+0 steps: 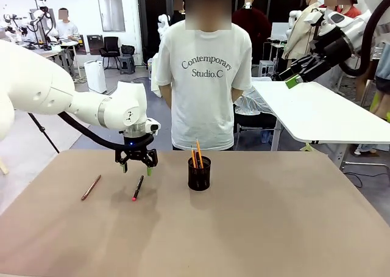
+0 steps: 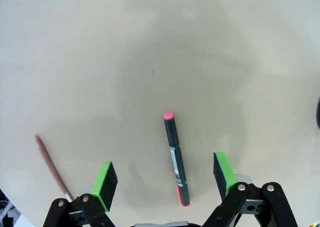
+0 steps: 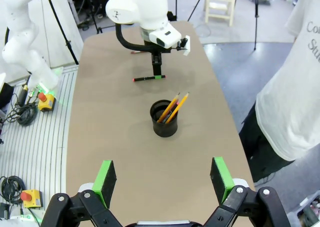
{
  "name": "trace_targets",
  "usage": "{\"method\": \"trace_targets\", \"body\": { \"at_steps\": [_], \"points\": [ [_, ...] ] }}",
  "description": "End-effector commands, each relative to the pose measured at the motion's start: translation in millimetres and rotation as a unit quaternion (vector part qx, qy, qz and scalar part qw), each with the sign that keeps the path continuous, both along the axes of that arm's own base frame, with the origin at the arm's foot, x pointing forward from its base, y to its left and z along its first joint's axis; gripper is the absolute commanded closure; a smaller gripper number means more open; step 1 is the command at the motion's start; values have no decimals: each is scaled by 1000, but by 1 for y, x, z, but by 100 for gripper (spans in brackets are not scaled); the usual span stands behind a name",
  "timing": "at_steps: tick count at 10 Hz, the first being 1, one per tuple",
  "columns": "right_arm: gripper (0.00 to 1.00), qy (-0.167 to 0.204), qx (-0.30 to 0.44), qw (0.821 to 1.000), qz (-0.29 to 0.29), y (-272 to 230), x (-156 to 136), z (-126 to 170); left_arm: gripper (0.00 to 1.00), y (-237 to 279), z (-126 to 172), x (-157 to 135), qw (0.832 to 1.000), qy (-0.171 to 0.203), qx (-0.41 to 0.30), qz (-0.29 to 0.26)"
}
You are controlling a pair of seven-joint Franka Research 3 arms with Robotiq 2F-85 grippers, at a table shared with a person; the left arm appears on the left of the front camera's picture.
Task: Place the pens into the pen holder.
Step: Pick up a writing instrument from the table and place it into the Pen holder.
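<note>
Counter (image 1: 274,228): bears all. Left claw (image 1: 136,168): gapes wide, hangs just left of holder (image 1: 199,174), straddles black pen (image 1: 138,187). Right claw (image 3: 163,174): gapes too, high, right of holder. Orange pens (image 1: 196,154): stand in holder. Pink pen (image 1: 91,187): lies farther left. Black pen: looks light, stiff, slick, prone to roll; best pinched mid-barrel.

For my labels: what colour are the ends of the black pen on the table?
Red-pink; the black pen shows best in left wrist view.
</note>
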State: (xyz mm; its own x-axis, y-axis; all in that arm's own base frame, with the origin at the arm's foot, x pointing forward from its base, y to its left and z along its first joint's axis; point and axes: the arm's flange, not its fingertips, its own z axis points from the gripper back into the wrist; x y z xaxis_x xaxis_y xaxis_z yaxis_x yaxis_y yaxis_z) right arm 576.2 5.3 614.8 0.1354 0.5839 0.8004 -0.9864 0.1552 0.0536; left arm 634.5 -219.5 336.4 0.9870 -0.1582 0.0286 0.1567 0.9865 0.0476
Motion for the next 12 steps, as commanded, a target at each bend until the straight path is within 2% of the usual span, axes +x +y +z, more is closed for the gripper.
{"method": "trace_targets", "body": {
  "at_steps": [1,8,12],
  "points": [
    [0,0,0,1000,2,0,0,2,0,1,-7,9,1000,-16,12,19],
    [0,0,0,1000,2,0,0,2,0,-3,-24,11,999,-5,-2,48],
    [0,0,0,1000,2,0,0,2,77,-7,-31,10,998,2,1,58]
  ]
}}
